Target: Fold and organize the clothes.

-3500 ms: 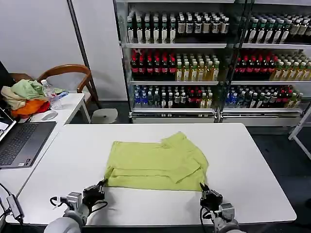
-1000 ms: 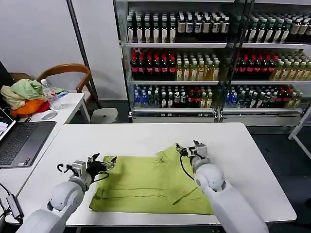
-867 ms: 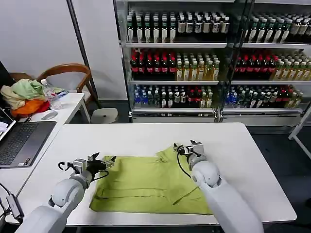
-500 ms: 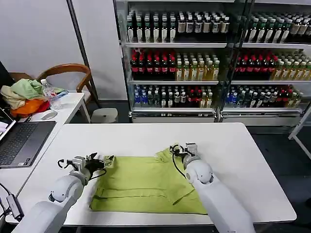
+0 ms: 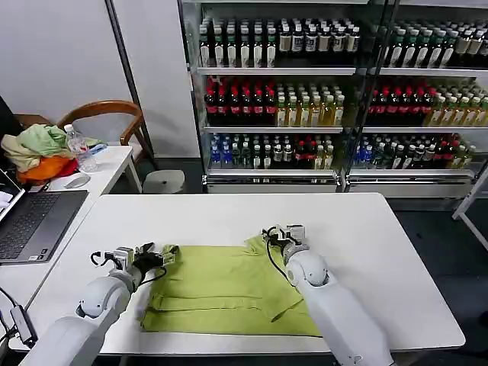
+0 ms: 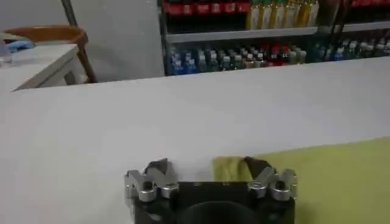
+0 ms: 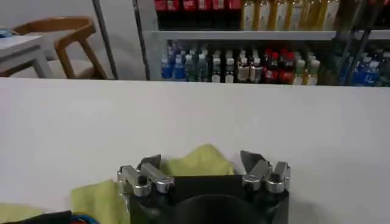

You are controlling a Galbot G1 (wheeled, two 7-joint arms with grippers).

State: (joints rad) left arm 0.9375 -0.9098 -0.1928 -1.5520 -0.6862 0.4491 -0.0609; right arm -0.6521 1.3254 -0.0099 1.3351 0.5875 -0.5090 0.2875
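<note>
The clothes are one lime yellow-green T-shirt (image 5: 229, 286), lying folded flat on the white table (image 5: 381, 252), toward its near edge. My left gripper (image 5: 158, 255) sits low at the shirt's far left corner. In the left wrist view the left gripper (image 6: 205, 169) is open, and that corner of the shirt (image 6: 226, 168) lies on the table between its fingers, close to one. My right gripper (image 5: 277, 234) is at the far edge by the raised sleeve. Seen in the right wrist view, the right gripper (image 7: 201, 162) is open with a hump of the shirt (image 7: 198, 162) between the fingers.
A side desk on the left holds a laptop (image 5: 30, 225), a mouse (image 5: 76, 181), a water bottle (image 5: 80, 149) and a heap of garments (image 5: 38, 149). A wooden chair (image 5: 114, 114) stands behind it. Glass-fronted shelves of bottles (image 5: 328, 99) line the back.
Both grippers went from the shirt's near edge to its far edge, and the shirt now lies closer to the table's near edge. Over the last second both drifted slightly left.
</note>
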